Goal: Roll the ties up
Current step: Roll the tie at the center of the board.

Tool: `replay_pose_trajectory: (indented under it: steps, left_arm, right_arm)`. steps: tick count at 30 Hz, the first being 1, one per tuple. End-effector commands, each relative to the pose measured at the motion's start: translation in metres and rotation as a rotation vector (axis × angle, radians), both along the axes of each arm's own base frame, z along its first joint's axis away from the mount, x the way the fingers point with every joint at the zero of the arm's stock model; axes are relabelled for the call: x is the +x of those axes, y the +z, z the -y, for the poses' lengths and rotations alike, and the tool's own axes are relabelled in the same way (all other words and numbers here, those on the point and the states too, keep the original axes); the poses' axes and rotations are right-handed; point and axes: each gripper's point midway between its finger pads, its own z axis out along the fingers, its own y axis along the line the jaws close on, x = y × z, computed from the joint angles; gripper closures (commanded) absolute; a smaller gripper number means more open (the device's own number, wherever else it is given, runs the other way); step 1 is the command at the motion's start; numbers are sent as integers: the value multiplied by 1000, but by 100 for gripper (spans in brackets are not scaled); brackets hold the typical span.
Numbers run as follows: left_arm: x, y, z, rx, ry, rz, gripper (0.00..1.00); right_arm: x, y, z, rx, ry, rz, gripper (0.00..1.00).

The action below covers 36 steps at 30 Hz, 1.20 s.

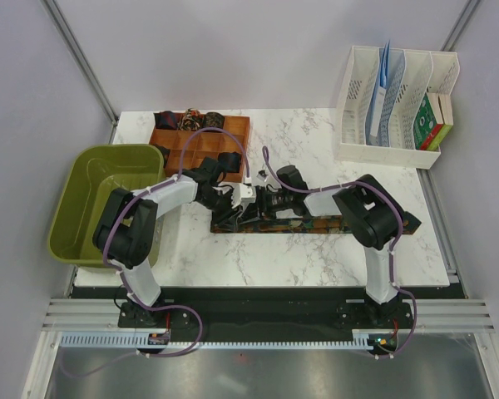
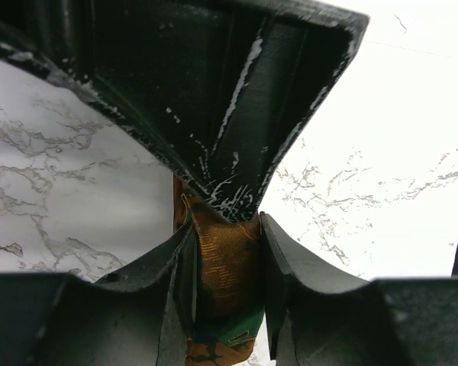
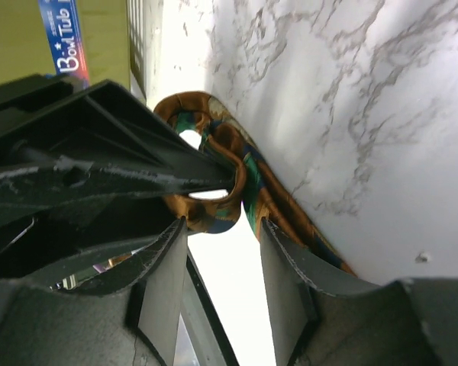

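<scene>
- The left gripper [image 2: 226, 229] clamps the tie [image 2: 229, 282] — the right gripper [image 3: 224, 223] crowds close ahead.
- Its jaws flank the tie's curl; grasp unclear.
- The green tub [image 1: 76, 199] and wooden tray [image 1: 191, 151] sit nearby.

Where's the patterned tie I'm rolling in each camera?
Top external: patterned tie lies as a strip across the middle.
Left wrist: bottom centre, between the left fingers.
Right wrist: centre, looped just beyond the right fingers.
Shared landmark: white marble tabletop.
</scene>
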Motion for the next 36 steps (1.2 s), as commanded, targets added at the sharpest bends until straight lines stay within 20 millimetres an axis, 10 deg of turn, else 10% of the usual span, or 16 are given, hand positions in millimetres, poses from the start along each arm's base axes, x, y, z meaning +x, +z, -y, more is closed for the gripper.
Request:
replay_pose_trajectory:
  steps: [1, 5, 15, 22, 29, 36]
  left_arm:
    - [7, 9, 14, -55, 0, 6, 58]
    - [8, 8, 15, -55, -1, 6, 58]
    - [15, 21, -15, -12, 73, 82, 33]
    - [4, 17, -60, 70, 53, 187, 24]
    - [12, -6, -64, 109, 59, 188, 25]
    - [16, 5, -63, 102, 30, 231, 45]
  right_arm:
    - [13, 16, -16, 52, -12, 39, 50]
    - [12, 15, -21, 57, -6, 32, 53]
    - [6, -13, -7, -62, 26, 16, 100]
    - [9, -22, -1, -102, 23, 23, 100]
    - [8, -32, 5, -152, 35, 26, 100]
    - [10, -37, 8, -176, 33, 33, 100]
